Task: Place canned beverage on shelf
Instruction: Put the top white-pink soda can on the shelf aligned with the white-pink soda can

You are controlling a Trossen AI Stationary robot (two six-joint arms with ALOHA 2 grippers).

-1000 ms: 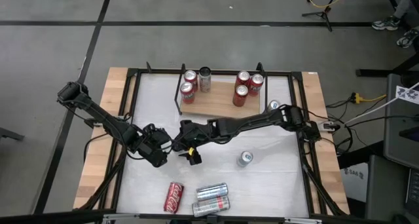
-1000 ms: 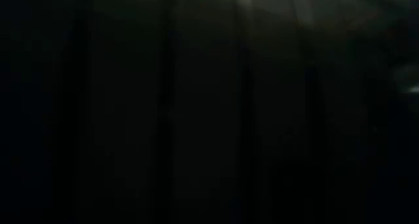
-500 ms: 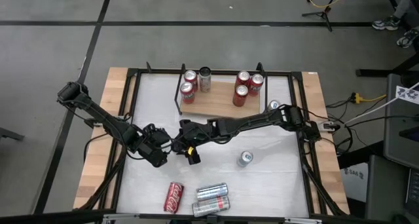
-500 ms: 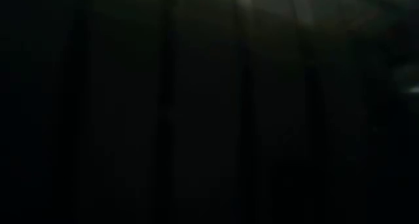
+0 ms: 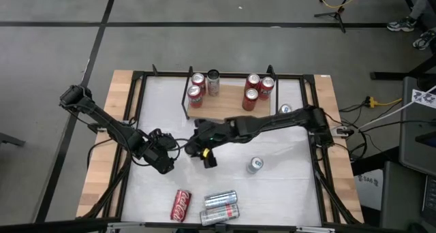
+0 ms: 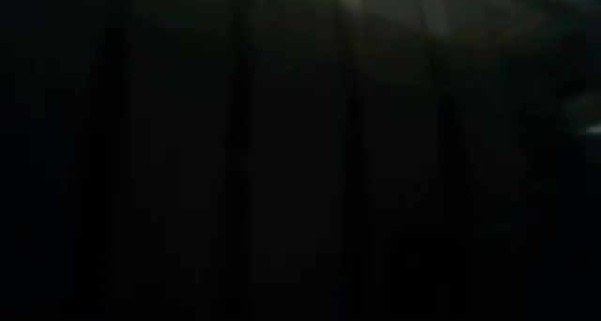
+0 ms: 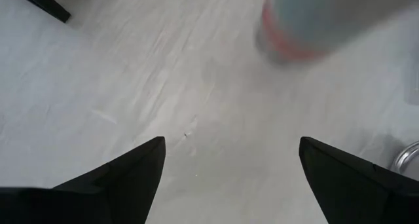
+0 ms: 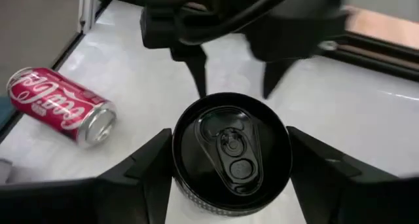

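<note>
**Right gripper clasps a black can at mid-table**

We see the left gripper (image 5: 165, 163) low over the white table (image 5: 286, 185), its fingers (image 7: 124, 178) spread wide with nothing between them. Just beside it, the right gripper (image 8: 229, 178) has its fingers pressed against both sides of an upright black can (image 8: 230, 152). A red cola can (image 8: 59, 106) lies on its side beyond it. The shelf (image 5: 225, 107) stands behind the right gripper, holding six cans.
</note>
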